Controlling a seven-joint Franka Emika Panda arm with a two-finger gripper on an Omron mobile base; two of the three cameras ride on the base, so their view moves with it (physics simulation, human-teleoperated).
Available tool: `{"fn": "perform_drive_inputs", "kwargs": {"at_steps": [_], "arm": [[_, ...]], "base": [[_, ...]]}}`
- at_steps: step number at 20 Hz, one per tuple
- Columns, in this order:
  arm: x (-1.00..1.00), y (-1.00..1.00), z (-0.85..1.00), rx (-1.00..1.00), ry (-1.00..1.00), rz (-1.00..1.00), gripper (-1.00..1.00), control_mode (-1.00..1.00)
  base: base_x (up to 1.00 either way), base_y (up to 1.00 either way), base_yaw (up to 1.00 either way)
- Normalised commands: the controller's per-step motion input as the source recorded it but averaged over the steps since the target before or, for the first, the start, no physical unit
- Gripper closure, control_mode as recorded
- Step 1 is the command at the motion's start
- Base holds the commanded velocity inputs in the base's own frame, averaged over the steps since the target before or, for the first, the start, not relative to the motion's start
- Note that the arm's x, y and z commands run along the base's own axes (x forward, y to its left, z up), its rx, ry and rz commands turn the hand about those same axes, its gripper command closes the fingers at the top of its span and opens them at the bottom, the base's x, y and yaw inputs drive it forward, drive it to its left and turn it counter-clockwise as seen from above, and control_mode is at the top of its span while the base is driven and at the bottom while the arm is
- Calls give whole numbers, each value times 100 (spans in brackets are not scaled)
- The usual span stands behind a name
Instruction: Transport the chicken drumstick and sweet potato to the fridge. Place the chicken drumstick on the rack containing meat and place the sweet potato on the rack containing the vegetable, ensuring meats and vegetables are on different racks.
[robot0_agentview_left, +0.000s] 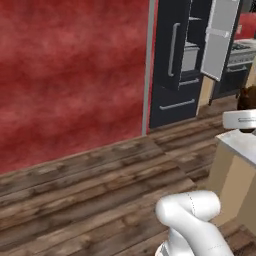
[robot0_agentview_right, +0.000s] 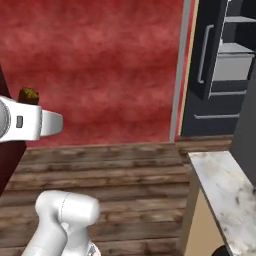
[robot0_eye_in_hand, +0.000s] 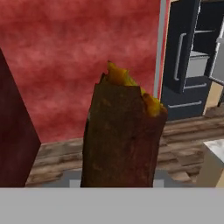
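Right up against the hand camera, a dark reddish-brown, rough-skinned sweet potato (robot0_eye_in_hand: 120, 140) stands tall, and showing at its broken top edge is its own golden-orange flesh. It rises from where the fingers sit at the bottom of that view, so the gripper (robot0_eye_in_hand: 118, 181) is clamped shut on the sweet potato. The fingers themselves are hidden by the load.

From the right base view, a dark brown lump, the potato again (robot0_agentview_right: 29, 94), peeks above the white hand at the left edge, held up in the air over the wooden plank floor (robot0_agentview_right: 125, 175). In the left base view the white hand juts in at the right edge, above a pale stone-topped counter (robot0_agentview_left: 240, 142) on a tan cabinet.

Further out, a mottled red wall (robot0_agentview_left: 70, 75) runs across the back, ending at a grey vertical trim strip (robot0_agentview_left: 148, 65).

Beyond that, well apart from the held food, stands the tall charcoal fridge (robot0_agentview_left: 172, 55) with long grey bar handles, its door swung open. Light grey shelves show inside (robot0_agentview_right: 232, 65). Which rack is which can't be made out from here.
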Motion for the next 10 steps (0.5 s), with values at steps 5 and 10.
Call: {"fn": "perform_drive_inputs", "kwargs": {"at_steps": [5,10], "arm": [[0,0,0,0,0,0,100,100],[0,0,0,0,0,0,100,100]], "base": [[100,0,17],[100,-4,20]]}}
